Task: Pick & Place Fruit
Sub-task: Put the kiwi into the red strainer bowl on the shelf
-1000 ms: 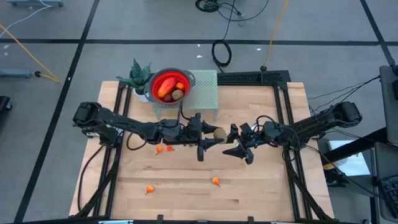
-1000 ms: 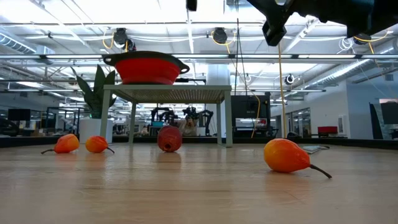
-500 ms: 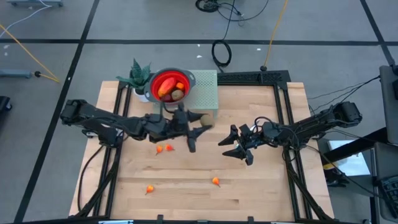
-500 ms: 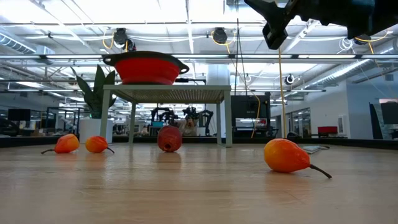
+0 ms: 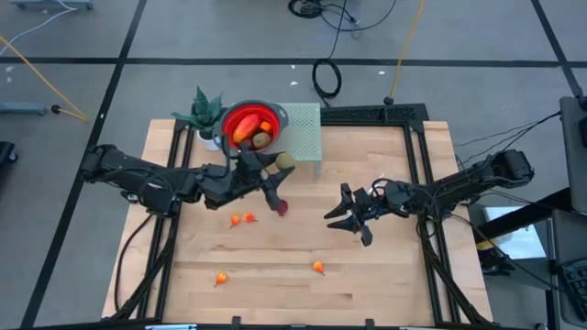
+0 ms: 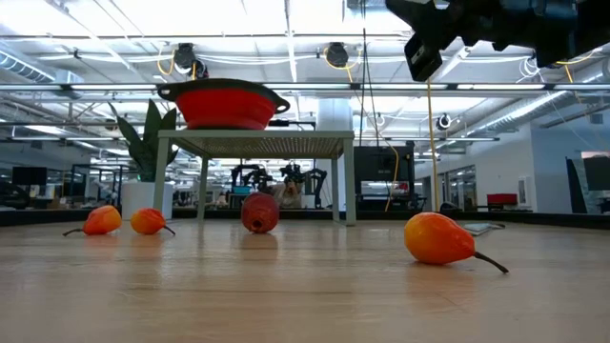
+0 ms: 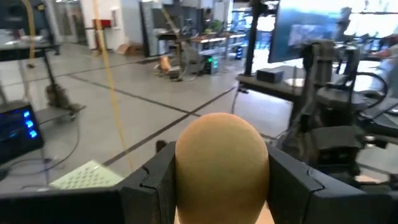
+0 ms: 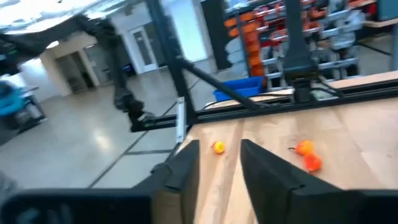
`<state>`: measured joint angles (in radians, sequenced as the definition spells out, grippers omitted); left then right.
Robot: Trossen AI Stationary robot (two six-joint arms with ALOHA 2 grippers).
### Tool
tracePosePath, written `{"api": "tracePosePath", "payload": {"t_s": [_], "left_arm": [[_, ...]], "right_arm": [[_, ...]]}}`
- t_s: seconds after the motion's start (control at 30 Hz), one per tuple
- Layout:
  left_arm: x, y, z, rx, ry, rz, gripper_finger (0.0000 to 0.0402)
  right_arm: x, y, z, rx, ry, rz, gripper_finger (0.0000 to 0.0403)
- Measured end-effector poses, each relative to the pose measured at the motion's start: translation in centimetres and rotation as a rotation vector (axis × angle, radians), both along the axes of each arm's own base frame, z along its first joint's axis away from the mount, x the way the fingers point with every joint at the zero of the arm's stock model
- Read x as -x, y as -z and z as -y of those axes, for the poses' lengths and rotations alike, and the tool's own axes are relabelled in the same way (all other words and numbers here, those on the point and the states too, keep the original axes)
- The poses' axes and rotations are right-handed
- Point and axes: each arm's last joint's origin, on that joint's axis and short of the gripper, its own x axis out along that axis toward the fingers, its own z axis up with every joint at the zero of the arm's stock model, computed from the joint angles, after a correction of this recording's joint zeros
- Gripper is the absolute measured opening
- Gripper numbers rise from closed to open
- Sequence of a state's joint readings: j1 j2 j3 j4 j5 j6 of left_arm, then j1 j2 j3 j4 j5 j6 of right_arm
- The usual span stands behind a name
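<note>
My left gripper hangs near the light green stand and is shut on a brownish-green oval fruit, which fills the middle of the left wrist view. The red bowl on the stand holds several fruits. A dark red round fruit and two small orange pieces lie on the table below the left gripper. Two more orange pieces lie toward the near edge. My right gripper hovers right of centre, open with a narrow gap and nothing in it. My left gripper pinches the brownish-green fruit by its two opposite sides between its two fingers. The fingers reach out about level from the table's left. The fruit is lifted clear of the table, its rounded end standing out past the fingertips.
A potted green plant stands left of the bowl at the far edge. The stand's legs rise from the table's far part. A black frame runs along the table's edges. Bare wood lies at the near right.
My left gripper has carried the brownish-green fruit up from the table's middle toward the far left, close to the stand and the bowl, turning as it went. The dark red fruit it stood over has come into sight. My right arm has kept its place.
</note>
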<state>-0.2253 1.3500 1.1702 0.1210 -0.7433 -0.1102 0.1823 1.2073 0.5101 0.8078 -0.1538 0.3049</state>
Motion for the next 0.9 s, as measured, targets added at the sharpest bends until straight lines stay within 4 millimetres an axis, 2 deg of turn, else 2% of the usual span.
{"api": "tracePosePath", "payload": {"t_s": [0.23,0.3,0.6,0.9], "left_arm": [[0.4,0.4,-0.1,0.024,-0.031,-0.041,0.0175],[0.4,0.6,-0.1,0.029,-0.032,-0.058,0.0175],[0.5,1.7,-0.8,0.116,-0.079,-0.106,0.0175],[0.4,2.3,-3.5,0.163,-0.139,-0.142,0.0175]], "right_arm": [[1.3,-0.3,0.7,0.006,-0.127,0.037,0.0018],[1.9,-0.3,1.2,0.008,-0.153,0.049,0.0005],[5.4,0.1,4.0,-0.062,-0.051,0.092,0.0002],[8.6,-0.9,5.3,-0.07,0.031,0.231,0.0001]]}}
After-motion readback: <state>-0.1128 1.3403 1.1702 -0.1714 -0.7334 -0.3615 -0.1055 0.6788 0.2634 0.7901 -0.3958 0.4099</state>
